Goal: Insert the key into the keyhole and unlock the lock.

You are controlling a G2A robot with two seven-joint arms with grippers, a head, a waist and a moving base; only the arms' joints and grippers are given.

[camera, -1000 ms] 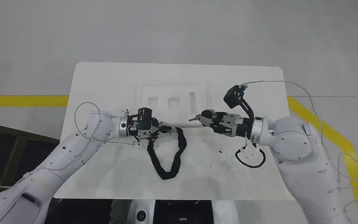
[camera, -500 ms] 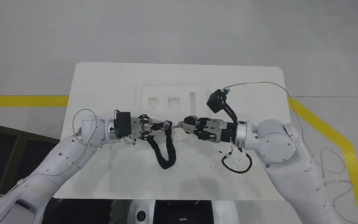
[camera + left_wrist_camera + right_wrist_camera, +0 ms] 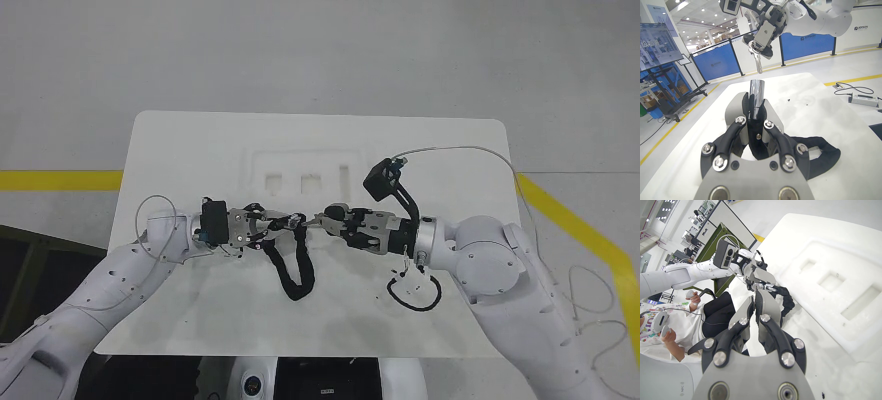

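My left gripper (image 3: 754,103) is shut on the lock's chrome cylinder (image 3: 756,94), held above the white table (image 3: 190,150). The lock's black fabric-covered chain (image 3: 295,272) hangs from it in a loop above the table. My right gripper (image 3: 754,298) is shut on the head of the silver key (image 3: 758,63), blade pointing at the cylinder's end. The key's tip stands a small gap short of that end. The keyhole face (image 3: 756,286) shows just beyond my right fingertips. From above, the left gripper (image 3: 270,224) and right gripper (image 3: 336,221) meet near the table's middle.
A white foam tray (image 3: 262,160) with three recesses lies at the back of the table, just behind both grippers. A black cable loop (image 3: 415,295) hangs under the right wrist. Bare table surface lies in front of and beside the arms.
The right gripper has closed in on the left one. The gap between key and lock has shrunk to almost nothing. The chain loop has been drawn in and hangs shorter.
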